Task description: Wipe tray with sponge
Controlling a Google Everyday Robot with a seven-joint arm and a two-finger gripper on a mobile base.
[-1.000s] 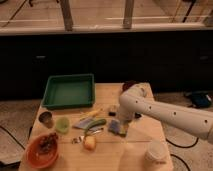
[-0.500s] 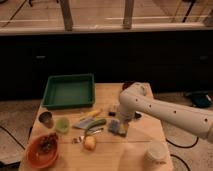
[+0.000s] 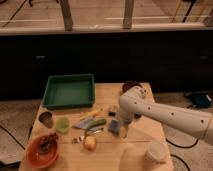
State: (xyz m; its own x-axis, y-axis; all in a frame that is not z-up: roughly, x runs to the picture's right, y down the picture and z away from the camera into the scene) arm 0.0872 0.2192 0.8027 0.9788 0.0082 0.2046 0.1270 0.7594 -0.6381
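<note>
wooden table [image 3: 107, 151] before dark cabinets. green tray [image 3: 70, 91] sits at its far left corner, well apart from the blue-grey sponge [image 3: 114, 127] at mid-table. white arm [image 3: 165, 116] reaches in from the right, gripper [image 3: 123, 131] low, just beside the sponge; open or gripping, i cannot tell. orange bowl [image 3: 40, 151] at front left.

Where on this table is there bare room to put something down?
Bare wood lies between the tray and the dark bowl at the back, and at the front between the round yellow item and the white cup. The middle is crowded: the gripper hangs by the sponge among scattered items.
</note>
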